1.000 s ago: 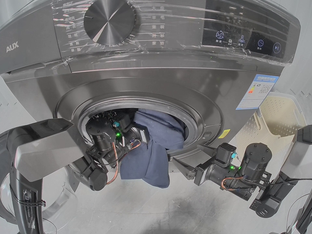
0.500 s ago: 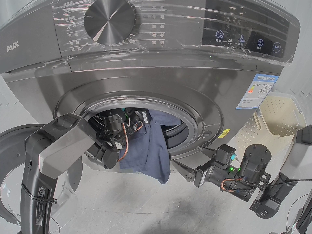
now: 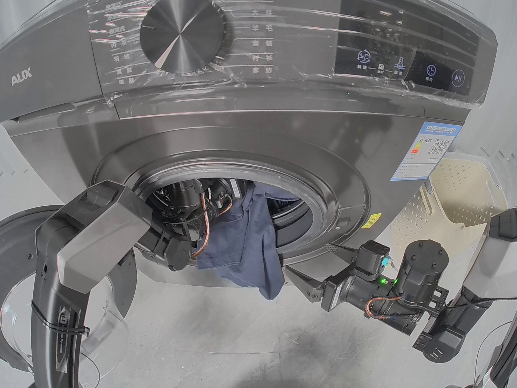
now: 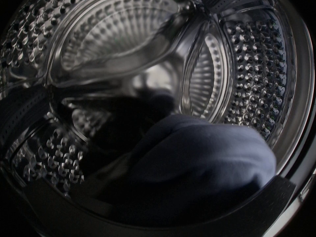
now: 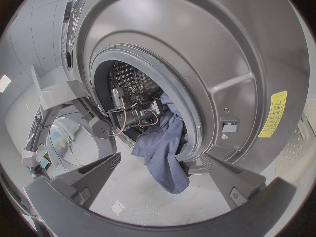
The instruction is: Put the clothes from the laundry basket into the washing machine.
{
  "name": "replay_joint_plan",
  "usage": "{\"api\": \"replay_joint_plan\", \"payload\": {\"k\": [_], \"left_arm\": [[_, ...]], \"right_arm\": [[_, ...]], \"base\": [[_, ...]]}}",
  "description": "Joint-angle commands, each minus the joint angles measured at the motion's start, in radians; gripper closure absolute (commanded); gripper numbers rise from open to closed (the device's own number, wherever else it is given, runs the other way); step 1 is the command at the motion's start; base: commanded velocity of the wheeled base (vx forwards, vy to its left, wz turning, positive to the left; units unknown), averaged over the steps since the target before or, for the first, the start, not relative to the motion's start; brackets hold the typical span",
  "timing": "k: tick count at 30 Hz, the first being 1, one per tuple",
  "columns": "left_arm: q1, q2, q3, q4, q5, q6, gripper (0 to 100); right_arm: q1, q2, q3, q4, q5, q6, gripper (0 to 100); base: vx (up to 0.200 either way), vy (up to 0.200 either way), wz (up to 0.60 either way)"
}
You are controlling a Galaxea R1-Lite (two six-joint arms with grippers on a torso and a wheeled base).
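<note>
1. The washing machine [image 3: 334, 152] faces the robot with its round opening exposed; its door [image 3: 16, 276] stands swung open at about 8 o'clock from the opening.
2. A dark blue garment [image 3: 247, 243] lies across the lower rim of the opening, near 6 o'clock; one part is bunched inside the drum [image 4: 256, 69], seen in the left wrist view as a rounded blue mass against the perforated metal wall; the rest hangs outside over the rim, down toward the floor [image 3: 242, 340].
3. The left gripper [image 3: 237, 188] is inside the opening at about 10 o'clock from its centre, right against the upper edge of the garment; whether it is open or closed on the cloth cannot be told, since cloth and rim hide its tip.
4. The right gripper [image 3: 308, 256] hovers outside the machine at about 4 o'clock from the opening, just beside the hanging cloth but apart from it; it is spread wide and holds nothing.
5. The cream laundry basket [image 3: 463, 200] stands at 3 o'clock, close beside the machine's front.
</note>
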Motion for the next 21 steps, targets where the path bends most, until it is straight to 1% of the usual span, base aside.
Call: {"api": "replay_joint_plan", "payload": {"k": [1, 2, 3, 4, 10, 12, 13, 14, 15, 17, 21], "left_arm": [[-0.018, -0.100, 0.092, 0.075, -0.013, -0.025, 0], [-0.024, -0.119, 0.127, 0.122, -0.025, -0.022, 0], [-0.025, -0.120, 0.135, 0.132, -0.030, -0.022, 0], [-0.033, -0.122, 0.158, 0.164, -0.045, -0.021, 0], [-0.051, -0.102, 0.170, 0.208, -0.057, -0.010, 0], [-0.051, -0.085, 0.173, 0.231, -0.065, 0.008, 0], [-0.051, -0.082, 0.173, 0.233, -0.065, 0.013, 0], [-0.051, -0.071, 0.175, 0.236, -0.067, 0.033, 0], [-0.050, -0.061, 0.175, 0.237, -0.067, 0.053, 100], [-0.048, -0.051, 0.170, 0.241, -0.070, 0.061, 100], [-0.050, -0.036, 0.161, 0.231, -0.082, 0.061, 100]], "right_arm": [[0.001, 0.004, -0.001, -0.001, 0.000, 0.000, 0], [-0.001, 0.012, -0.001, -0.001, 0.000, 0.000, 0], [-0.001, 0.013, -0.002, -0.001, 0.000, 0.000, 0], [-0.001, 0.016, -0.004, -0.001, 0.000, 0.000, 0], [-0.001, 0.015, -0.005, -0.001, 0.000, 0.000, 0], [-0.001, 0.016, -0.005, -0.001, 0.000, 0.000, 0], [-0.001, 0.016, -0.007, -0.001, 0.000, 0.000, 0], [-0.001, 0.016, -0.007, -0.001, 0.000, 0.000, 0], [-0.001, 0.016, -0.007, -0.001, 0.000, 0.000, 0], [-0.001, 0.016, -0.008, -0.001, 0.000, 0.000, 0], [0.001, 0.016, -0.012, -0.001, 0.000, 0.000, 0]], "base": [[0.000, 0.000, 0.00], [0.000, 0.000, 0.00], [0.000, 0.000, 0.00], [0.000, 0.000, 0.00], [0.000, 0.000, 0.00], [0.000, 0.000, 0.00], [0.000, 0.000, 0.00], [0.000, 0.000, 0.00], [0.000, 0.000, 0.00], [0.000, 0.000, 0.00], [0.000, 0.000, 0.00]]}}
